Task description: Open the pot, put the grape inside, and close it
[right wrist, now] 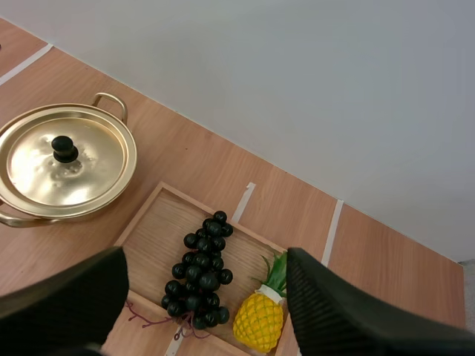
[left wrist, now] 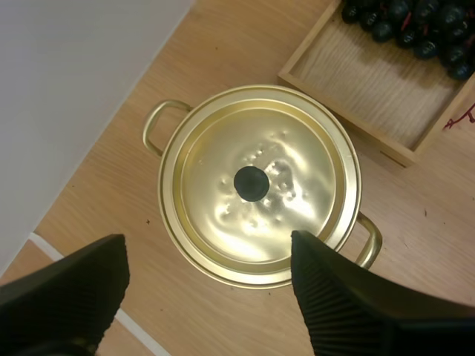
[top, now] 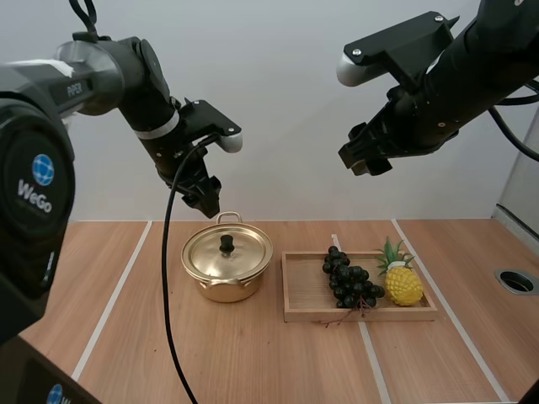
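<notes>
On the counter (top: 253, 362), left of centre, sits the gold pot (top: 226, 284) w/ its lid (top: 240, 254) on, black knob (top: 226, 244) at the lid's middle. Just right of the pot is the wooden tray (top: 305, 313), holding the bunch of dark grapes (top: 348, 280) & a small yellow pineapple (top: 402, 284). Grapes lie mid-tray, pineapple next to them on the side away from the pot; touching or not, can't tell.

Left claw (top: 206, 200) hangs over the pot, tips down, clear of lid & knob. Left wrist view: its fingers (left wrist: 70, 293) are spread apart w/ nothing btwn them; the lid w/ knob lies below the gap.

Right claw (top: 364, 160) is up high, well apart from everything on the counter. Right wrist view: its fingers (right wrist: 334, 304) are spread wide too, gripping nothing; grapes & pineapple lie on the tray below the gap, pot off to one side.
</notes>
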### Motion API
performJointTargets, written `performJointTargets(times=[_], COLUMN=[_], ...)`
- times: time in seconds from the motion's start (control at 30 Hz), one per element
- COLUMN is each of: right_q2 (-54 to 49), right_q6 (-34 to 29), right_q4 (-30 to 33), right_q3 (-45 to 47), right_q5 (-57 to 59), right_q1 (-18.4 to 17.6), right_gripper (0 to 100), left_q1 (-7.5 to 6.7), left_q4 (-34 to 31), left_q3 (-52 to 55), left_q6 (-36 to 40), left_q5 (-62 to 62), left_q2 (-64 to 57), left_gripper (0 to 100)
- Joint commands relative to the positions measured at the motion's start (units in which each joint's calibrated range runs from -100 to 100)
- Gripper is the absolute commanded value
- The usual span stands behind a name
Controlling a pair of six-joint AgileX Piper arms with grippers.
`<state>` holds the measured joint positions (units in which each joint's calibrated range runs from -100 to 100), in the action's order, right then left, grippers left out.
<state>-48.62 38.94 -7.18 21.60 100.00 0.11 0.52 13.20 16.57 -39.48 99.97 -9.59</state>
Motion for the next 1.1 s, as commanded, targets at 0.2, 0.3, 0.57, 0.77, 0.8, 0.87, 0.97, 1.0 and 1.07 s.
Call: performJointTargets(times=[0.2,0.3,0.57,0.77,0.8,0.87,0.97,1.0,1.07], right_q2=[-0.87,-0.87,-0.87,-0.87,-0.87,-0.87,-0.87,-0.87,-0.87], right_q6=[0.23,0.23,0.23,0.23,0.23,0.23,0.23,0.23,0.23], right_q4=[-0.22,-0.22,-0.22,-0.22,-0.22,-0.22,-0.22,-0.34,-0.71], right_q3=[0.14,0.14,0.14,0.14,0.14,0.14,0.14,0.14,0.14], right_q5=[0.00,0.00,0.00,0.00,0.00,0.00,0.00,0.00,0.00], right_q1=[-0.04,-0.04,-0.04,-0.04,-0.04,-0.04,-0.04,-0.04,-0.04], right_gripper=[100,100,100,100,100,100,100,100,100], left_q1=[-1.32,-3.24,-4.34,-4.34,-4.34,-4.34,-4.34,-4.34,-4.34], left_q4=[3.30,2.28,-1.39,-1.39,-1.24,-1.13,-1.14,-1.14,-0.83], left_q3=[0.07,0.07,0.07,-0.18,-0.19,-0.19,-0.29,-0.45,-1.28], left_q6=[-2.98,-2.98,-1.25,-0.19,-0.19,-0.19,-0.19,-0.19,-0.19], left_q5=[0.03,0.03,0.03,0.03,0.03,0.03,0.03,0.03,0.03], left_q2=[5.70,7.02,11.44,15.02,15.62,16.65,17.89,18.34,19.06], left_gripper=[100,100,100,100,100,100,100,100,100])
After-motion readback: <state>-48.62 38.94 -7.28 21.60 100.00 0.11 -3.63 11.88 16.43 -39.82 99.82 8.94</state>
